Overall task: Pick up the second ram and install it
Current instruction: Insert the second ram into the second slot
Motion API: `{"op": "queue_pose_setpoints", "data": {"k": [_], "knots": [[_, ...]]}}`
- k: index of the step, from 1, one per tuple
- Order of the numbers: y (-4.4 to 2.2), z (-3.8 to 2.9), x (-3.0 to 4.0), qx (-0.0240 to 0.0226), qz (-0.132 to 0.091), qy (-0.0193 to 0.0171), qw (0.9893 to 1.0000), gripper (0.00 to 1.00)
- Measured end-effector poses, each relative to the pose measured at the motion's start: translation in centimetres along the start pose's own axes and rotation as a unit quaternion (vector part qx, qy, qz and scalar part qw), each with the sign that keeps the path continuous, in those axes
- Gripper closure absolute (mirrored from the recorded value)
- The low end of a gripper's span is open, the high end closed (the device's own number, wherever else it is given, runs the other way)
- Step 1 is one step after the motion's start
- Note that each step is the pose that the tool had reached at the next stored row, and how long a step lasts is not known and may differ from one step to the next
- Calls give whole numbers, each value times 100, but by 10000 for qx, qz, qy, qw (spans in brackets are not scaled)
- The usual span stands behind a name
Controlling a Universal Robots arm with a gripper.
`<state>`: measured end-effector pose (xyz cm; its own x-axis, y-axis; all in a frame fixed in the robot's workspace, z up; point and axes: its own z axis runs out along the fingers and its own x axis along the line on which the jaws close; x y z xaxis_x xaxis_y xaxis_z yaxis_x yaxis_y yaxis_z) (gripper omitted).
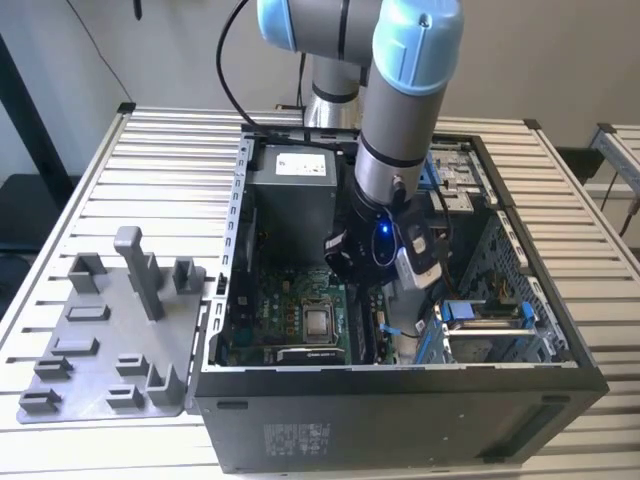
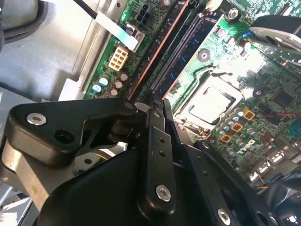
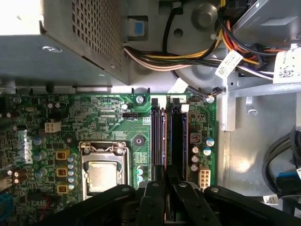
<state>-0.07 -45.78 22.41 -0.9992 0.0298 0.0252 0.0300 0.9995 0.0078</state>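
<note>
We saw the gripper (image 3: 165, 200) w/ fingers (image 3: 153, 202) closed on the second ram (image 3: 167, 186), set edge-down over the mobo (image 3: 108, 117) slots (image 3: 176, 136), inside the PC case (image 1: 400, 420).

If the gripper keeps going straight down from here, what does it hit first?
Probably the RAM slots on the motherboard: the gripper sits right over them in both wrist views. How far above is unclear.
</note>
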Motion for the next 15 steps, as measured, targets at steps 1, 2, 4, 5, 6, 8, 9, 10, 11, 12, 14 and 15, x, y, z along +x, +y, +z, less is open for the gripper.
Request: {"op": "queue_pose_setpoints", "data": {"k": [1, 2, 4, 5, 6, 8, 9, 10, 11, 12, 14, 15], "knots": [[0, 5, 0, -2, 0, 0, 10000, 86], [0, 12, 0, -4, -1, 0, 10000, 86], [0, 31, -1, -9, -2, 0, 10000, 86], [-1, 42, -1, -13, -1, 1, 10000, 86], [-3, 53, -1, -16, -1, 1, 10000, 86], [-4, 60, -2, -17, -1, 3, 10000, 86], [-3, 62, -2, -18, -1, 3, 10000, 86], [-3, 63, -2, -19, 0, 2, 10000, 86], [-3, 64, -2, -20, 0, 2, 10000, 86], [-2, 65, -2, -23, 0, 2, 10000, 86], [-1, 71, -3, -29, -1, 0, 10000, 85], [-1, 69, -3, -26, -1, 1, 10000, 85]]}}
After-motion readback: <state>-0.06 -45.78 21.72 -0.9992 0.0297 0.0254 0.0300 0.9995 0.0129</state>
